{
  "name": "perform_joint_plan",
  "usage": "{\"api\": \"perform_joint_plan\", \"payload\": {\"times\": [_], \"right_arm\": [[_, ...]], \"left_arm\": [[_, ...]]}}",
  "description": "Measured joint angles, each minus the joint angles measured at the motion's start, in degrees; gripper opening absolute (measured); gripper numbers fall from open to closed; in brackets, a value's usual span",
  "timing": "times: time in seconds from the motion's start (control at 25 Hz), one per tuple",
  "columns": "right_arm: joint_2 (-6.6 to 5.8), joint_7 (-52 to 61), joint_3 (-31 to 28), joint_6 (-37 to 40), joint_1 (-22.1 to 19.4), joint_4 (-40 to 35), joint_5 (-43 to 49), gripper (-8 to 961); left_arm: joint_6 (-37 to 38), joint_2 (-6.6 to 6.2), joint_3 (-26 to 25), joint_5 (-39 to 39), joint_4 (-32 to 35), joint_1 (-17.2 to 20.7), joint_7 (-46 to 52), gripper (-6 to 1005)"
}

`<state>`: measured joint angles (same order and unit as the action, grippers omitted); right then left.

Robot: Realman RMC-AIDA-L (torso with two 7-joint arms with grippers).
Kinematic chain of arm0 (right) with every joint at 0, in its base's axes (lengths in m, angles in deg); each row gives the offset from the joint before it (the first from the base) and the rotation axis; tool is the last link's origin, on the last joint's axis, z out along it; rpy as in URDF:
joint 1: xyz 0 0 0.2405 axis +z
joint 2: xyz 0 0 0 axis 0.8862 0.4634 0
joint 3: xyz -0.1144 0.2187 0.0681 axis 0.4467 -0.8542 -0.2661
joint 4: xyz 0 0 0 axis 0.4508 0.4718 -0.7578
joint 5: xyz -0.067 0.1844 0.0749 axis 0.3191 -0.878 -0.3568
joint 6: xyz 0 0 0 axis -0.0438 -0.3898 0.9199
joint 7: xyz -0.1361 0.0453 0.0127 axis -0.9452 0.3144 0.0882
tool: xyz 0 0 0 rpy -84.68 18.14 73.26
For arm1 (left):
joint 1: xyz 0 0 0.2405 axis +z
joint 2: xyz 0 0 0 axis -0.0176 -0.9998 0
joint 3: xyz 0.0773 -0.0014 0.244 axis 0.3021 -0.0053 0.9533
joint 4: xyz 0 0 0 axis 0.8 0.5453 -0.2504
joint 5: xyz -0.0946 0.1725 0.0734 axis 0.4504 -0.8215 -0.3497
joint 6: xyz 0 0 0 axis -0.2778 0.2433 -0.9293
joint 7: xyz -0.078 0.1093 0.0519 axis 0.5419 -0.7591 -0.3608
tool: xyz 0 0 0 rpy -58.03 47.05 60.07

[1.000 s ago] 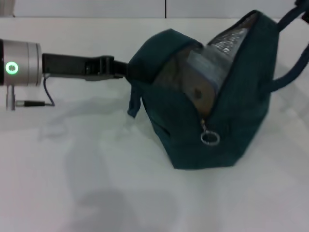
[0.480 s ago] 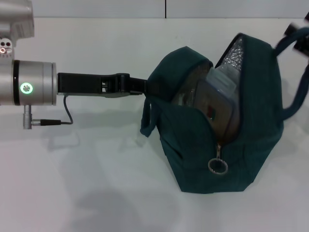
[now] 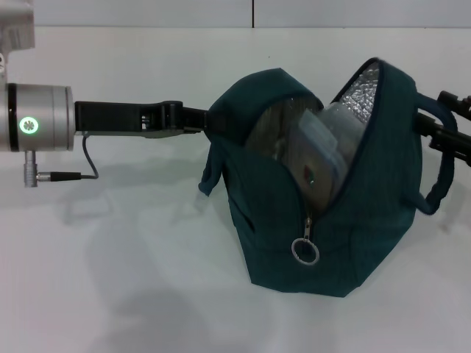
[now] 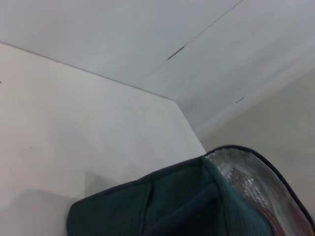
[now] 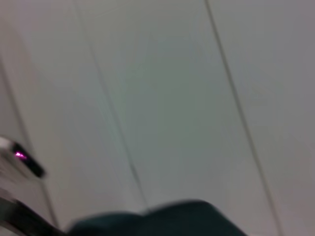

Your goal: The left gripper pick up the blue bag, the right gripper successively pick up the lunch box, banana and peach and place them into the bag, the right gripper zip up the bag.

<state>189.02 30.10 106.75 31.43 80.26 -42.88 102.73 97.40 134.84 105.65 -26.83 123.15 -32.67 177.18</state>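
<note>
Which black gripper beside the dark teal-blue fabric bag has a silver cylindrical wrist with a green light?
The left gripper, at the bag's left rim; the all-black right gripper, by the opposite handle, shows no silver.

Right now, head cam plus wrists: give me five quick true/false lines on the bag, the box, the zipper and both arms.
1. The blue bag is zipped fully shut. False: its top gapes open and the silver lining shows.
2. The lunch box is inside the bag. True.
3. The left gripper reaches the bag at its left edge. True: its tip meets the fabric there.
4. The zipper ring pull sits at the top of the bag. False: it hangs low on the front, below the opening.
5. The right gripper is over the middle of the table, far from the bag. False: it is at the right edge of the head view, by the bag's right handle.
</note>
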Motion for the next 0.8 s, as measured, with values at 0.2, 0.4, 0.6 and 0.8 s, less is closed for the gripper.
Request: {"api": "perform_joint_plan", "payload": {"times": [0.2,0.4,0.6,0.8], "right_arm": [[-0.46,0.34,-5.8,11.79,-0.63,-0.38,-0.78,773],[-0.73,0.37,-9.88,22.21,-0.5,-0.01,-0.63,772],[-1.16,1.43,-5.49,33.02,2.99,0.1,5.71,771],[-0.84,3.06,-0.37,32.93,7.25,2.05,17.48,770]], "left_arm": [[0.0,-0.08,-0.01,-0.1,-0.03,0.24,0.0,57],[0.01,0.23,0.01,-0.13,-0.07,0.22,0.0,57],[-0.05,0.43,0.0,-0.02,-0.08,-0.04,0.0,58],[-0.06,0.43,0.01,-0.06,-0.08,-0.13,0.0,58]]}}
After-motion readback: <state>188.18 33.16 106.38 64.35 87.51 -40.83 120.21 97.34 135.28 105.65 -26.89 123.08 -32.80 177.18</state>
